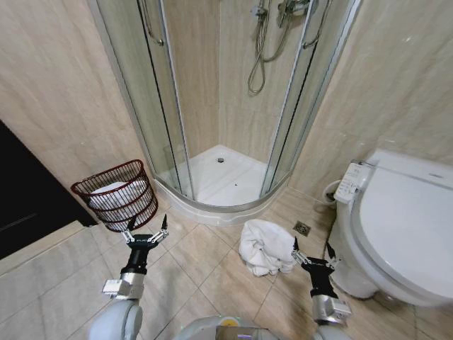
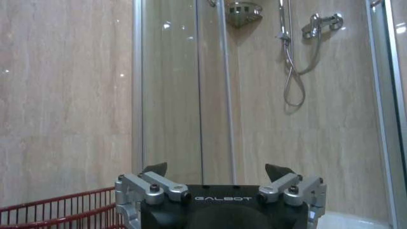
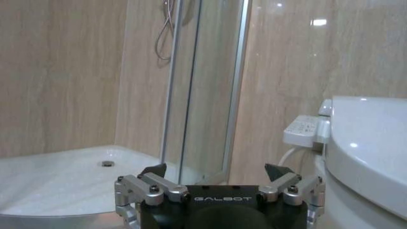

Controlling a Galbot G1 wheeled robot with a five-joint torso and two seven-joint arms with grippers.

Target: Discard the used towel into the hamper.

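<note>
A crumpled white towel (image 1: 265,246) lies on the tiled floor in front of the shower, between my two arms. The hamper (image 1: 117,195), a dark red open-weave basket with white cloth inside, stands at the left against the wall; its rim (image 2: 57,210) also shows in the left wrist view. My left gripper (image 1: 147,224) hangs open just in front of the hamper, nothing between its fingers. My right gripper (image 1: 311,249) is open too, just right of the towel and beside the toilet. Both grippers (image 2: 218,169) (image 3: 216,169) point toward the shower wall.
A corner shower (image 1: 219,170) with glass doors and a raised white tray stands straight ahead. A white toilet (image 1: 407,219) with a side control panel fills the right. A floor drain (image 1: 302,228) sits near the towel. A dark doorway (image 1: 21,191) is at the far left.
</note>
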